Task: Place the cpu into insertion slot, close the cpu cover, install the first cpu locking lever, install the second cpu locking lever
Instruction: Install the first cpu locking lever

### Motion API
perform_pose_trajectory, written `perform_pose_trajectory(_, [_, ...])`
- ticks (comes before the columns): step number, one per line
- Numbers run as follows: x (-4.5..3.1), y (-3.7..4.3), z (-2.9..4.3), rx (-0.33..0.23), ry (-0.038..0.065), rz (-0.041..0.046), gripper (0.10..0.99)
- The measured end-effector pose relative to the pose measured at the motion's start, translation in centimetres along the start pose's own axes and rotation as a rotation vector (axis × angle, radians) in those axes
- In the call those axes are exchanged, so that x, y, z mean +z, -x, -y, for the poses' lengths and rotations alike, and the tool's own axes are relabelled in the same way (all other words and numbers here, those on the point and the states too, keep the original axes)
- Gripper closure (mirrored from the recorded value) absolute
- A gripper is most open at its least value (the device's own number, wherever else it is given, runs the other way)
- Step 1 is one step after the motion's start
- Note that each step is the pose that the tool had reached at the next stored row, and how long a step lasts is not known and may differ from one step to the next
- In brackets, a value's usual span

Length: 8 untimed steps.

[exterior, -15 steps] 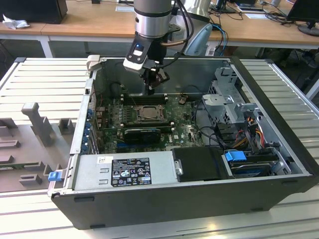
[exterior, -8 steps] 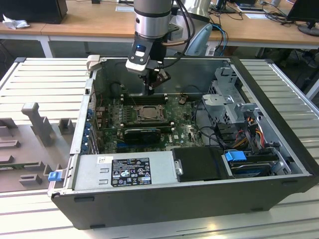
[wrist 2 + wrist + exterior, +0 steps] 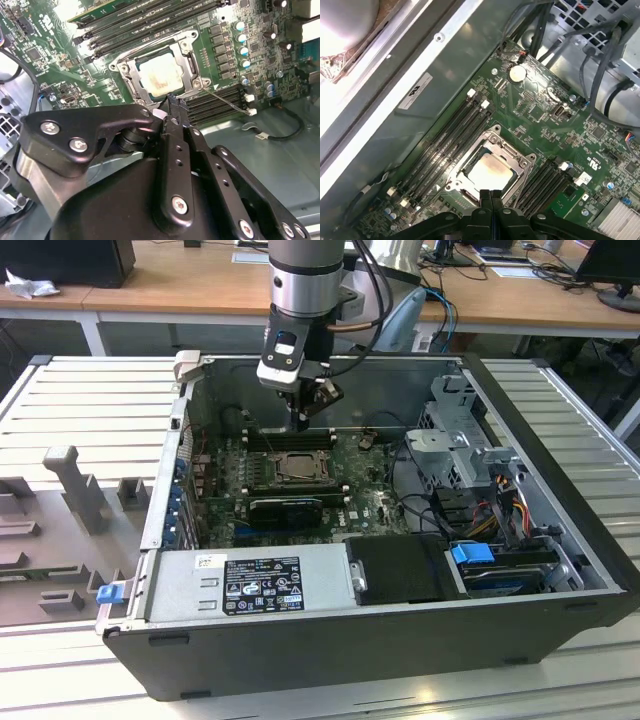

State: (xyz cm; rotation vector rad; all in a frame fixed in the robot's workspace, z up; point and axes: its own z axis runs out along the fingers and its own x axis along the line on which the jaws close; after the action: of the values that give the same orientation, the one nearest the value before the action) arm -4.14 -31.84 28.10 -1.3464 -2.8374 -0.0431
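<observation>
The cpu lies flat in the insertion slot on the green board, its pale metal top showing through the cutout of the cpu cover, which lies down over it. In the first wrist view the cpu sits inside the cover frame. My gripper hangs just above the slot's back edge, beside the memory slots, shut with nothing between its fingers. In the second wrist view the gripper tips are at the socket's rim. A thin metal lever juts out from the socket's corner.
Long black memory slots flank the socket on both sides. The case's back wall stands close behind the arm. A drive cage and cables fill the exterior view's right, and the power supply lies in front.
</observation>
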Motion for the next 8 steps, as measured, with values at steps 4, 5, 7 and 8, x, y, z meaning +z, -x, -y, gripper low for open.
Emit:
perform_pose_trajectory(4, [0.00, 0.00, 0.00, -0.037, 0.000, -0.0009, 0.980])
perform_pose_trajectory(5, [0.00, 0.00, 0.00, -0.044, -0.001, -0.0011, 0.980])
perform_pose_trajectory(7, [0.00, 0.00, 0.00, -0.061, -0.001, -0.0015, 0.980])
perform_pose_trajectory(8, [0.00, 0.00, 0.00, -0.067, -0.001, -0.0017, 0.980])
